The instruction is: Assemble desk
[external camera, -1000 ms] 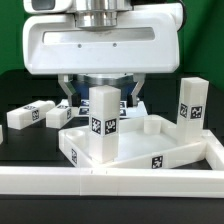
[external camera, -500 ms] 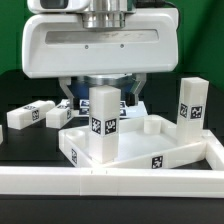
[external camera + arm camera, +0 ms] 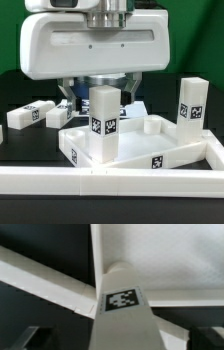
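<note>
At seven o'clock on the rimmed white tabletop (image 3: 136, 152), I see the end effector (image 3: 98, 99) open astride an upright square leg (image 3: 103, 110).

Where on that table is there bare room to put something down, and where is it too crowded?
Bare black table lies at the exterior view's left, between the lying leg and the border rail. The tabletop's floor is free between the upright leg and the corner socket. It is crowded around that leg, under the open gripper.
</note>
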`<state>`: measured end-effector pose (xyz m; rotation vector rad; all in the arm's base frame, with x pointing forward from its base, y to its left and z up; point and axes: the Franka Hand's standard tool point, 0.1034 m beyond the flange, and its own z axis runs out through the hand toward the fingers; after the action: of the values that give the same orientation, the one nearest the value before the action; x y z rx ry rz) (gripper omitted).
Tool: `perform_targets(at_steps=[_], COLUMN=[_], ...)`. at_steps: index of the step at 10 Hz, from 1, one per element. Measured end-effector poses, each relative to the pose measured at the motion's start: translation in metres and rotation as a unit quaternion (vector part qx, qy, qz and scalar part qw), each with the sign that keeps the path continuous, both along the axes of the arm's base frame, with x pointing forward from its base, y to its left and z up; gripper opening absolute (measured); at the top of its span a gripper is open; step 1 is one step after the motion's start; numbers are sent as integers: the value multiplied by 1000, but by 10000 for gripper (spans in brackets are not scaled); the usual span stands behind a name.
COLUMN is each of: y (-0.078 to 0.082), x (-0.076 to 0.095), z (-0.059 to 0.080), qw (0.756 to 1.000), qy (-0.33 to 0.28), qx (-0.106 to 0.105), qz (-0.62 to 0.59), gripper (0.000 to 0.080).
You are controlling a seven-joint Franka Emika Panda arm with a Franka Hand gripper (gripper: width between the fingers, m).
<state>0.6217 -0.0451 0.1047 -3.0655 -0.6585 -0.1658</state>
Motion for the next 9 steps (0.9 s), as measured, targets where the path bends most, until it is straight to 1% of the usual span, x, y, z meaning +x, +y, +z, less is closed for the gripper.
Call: perform_targets(at_steps=[2, 5, 7, 9], y=[0, 0, 0, -1], x=[0, 0, 0, 0], z=[0, 0, -1, -1], qw=[1000, 1000, 996, 987], qy=[0, 1, 2, 4], qx=[0, 1, 11, 20], qz=[0, -11, -88, -161], gripper=[287, 289, 289, 289])
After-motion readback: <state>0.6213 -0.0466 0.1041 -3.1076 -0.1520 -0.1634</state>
